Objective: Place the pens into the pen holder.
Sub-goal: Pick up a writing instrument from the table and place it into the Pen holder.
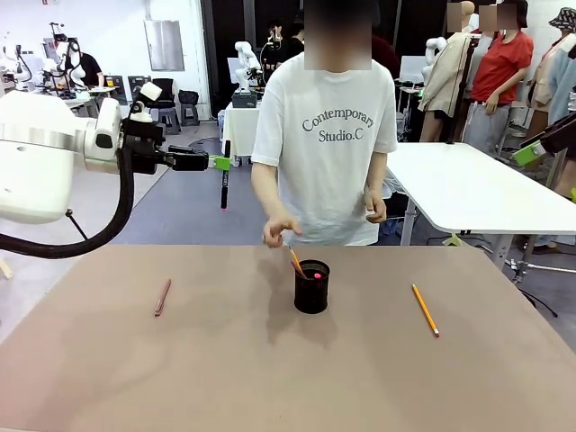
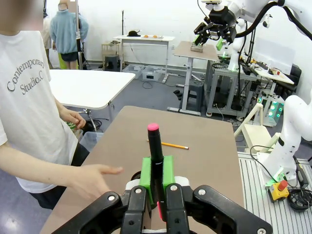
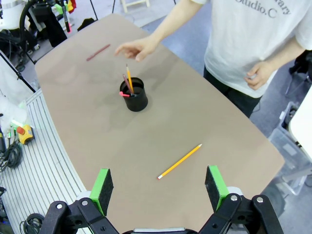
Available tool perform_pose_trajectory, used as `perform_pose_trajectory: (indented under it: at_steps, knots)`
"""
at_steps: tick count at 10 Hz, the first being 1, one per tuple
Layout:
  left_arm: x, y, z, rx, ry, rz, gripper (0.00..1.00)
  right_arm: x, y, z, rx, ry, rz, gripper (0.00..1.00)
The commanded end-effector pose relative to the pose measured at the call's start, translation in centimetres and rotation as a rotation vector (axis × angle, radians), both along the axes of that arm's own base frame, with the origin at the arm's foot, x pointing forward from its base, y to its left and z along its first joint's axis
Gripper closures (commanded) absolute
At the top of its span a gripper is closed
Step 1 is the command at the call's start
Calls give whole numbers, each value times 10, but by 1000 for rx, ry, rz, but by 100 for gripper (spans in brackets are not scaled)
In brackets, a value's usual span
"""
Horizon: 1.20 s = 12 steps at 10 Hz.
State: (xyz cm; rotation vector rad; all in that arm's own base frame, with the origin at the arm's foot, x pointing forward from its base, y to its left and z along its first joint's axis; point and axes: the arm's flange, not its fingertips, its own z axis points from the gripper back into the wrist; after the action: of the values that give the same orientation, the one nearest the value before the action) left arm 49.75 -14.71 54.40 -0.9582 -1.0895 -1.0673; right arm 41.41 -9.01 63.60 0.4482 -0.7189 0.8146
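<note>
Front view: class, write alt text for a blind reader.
The left gripper, raised at left, is shut on a black pen. A person's hand hovers by the pen holder; a reddish-brown pen and yellow pencil lie either side.

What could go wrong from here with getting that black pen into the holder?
1. The person's hand hovers right beside the pen holder. The left tool, shut on the black pen, might meet it on the way in.
2. An orange pencil already leans in the holder, so the incoming pen may catch on it or tip the holder over.
</note>
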Motion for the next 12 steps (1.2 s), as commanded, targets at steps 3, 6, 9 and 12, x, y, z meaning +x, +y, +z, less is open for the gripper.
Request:
perform_pose_trajectory:
  at_steps: [3, 6, 9, 12]
  knots:
    - [-1, 0, 1, 0, -2, -11, 100, 0, 0, 1, 1, -3, 3, 0]
    - [-1, 0, 1, 0, -2, -11, 100, 0, 0, 1, 1, -3, 3, 0]
    - [0, -14, 0, -1, -17, -4, 100, 0, 0, 1, 1, -3, 3, 0]
    - [17, -62, -30, -36, -26, 24, 100, 0, 0, 1, 1, -3, 3, 0]
